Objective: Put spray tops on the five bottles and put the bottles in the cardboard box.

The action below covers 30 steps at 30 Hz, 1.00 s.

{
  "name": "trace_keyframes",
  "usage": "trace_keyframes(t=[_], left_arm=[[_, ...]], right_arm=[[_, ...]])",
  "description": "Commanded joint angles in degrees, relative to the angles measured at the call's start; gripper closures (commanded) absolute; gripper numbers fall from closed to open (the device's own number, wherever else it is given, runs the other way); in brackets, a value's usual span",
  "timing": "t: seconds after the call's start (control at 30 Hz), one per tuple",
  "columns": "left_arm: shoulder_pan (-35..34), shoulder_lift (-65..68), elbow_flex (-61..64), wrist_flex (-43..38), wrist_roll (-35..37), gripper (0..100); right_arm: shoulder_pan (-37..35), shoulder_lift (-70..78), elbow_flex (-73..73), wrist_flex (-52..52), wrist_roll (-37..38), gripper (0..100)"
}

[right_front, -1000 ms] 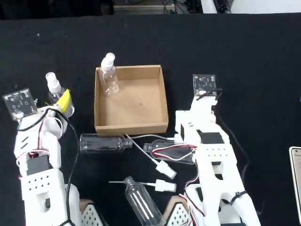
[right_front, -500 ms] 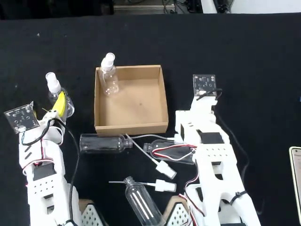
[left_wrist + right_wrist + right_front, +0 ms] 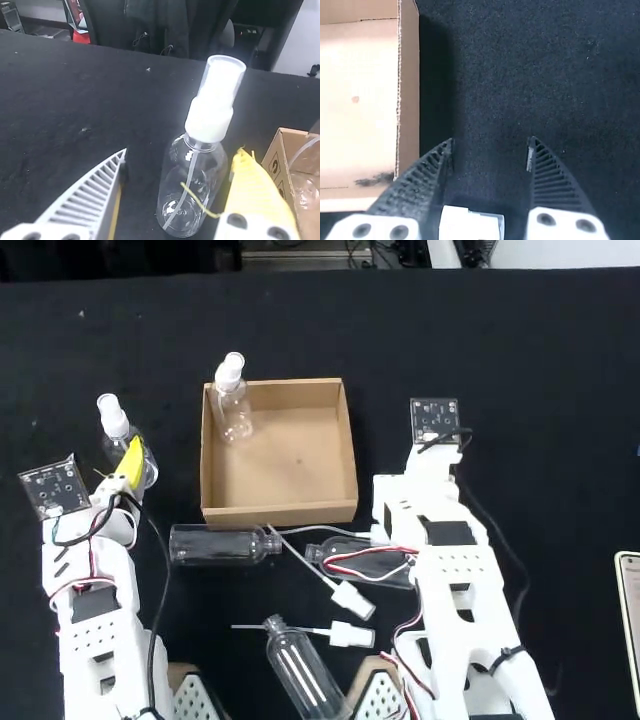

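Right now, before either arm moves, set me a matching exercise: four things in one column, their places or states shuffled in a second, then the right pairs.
1. left claw
2. right claw
3. boxed spray bottle
4. capless bottle

A. lying on its side before the cardboard box
B. open over the black table, beside the box
C. upright in a box corner
D. open around the outside spray bottle

Pairs: 1-D, 2-B, 3-C, 4-A.

we see one lying bottle point(image 3: 330, 549) half under the right arm point(image 3: 450, 570), the nearest bottle point(image 3: 300, 670) cut off at the edge, the cardboard box point(image 3: 281, 156) in full view
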<state>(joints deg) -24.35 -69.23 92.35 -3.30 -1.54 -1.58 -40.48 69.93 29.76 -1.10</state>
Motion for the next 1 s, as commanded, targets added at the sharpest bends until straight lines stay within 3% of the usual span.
trace_keyframes(t=[0.0,0.17,0.43,0.63,0.97], left_arm=[[0.7,-0.4,-1.2,-1.7,-0.6,70],[1.9,1.2,-0.4,-7.0,-0.4,70],[1.8,15.1,-6.5,-7.5,-0.4,70],[2.1,21.5,-5.0,-20.2,-0.4,70],[1.8,33.7,-8.1,-26.5,-0.4,70]], right_arm=[[-0.6,-2.7,-2.4,0.4,0.3,79.0],[-0.7,-2.7,-2.3,0.4,0.3,79.0],[-0.7,-2.9,-1.7,0.1,0.3,79.0],[-0.7,-2.9,-1.7,0.1,0.3,79.0],[-0.7,-2.9,-1.7,0.0,0.3,79.0]])
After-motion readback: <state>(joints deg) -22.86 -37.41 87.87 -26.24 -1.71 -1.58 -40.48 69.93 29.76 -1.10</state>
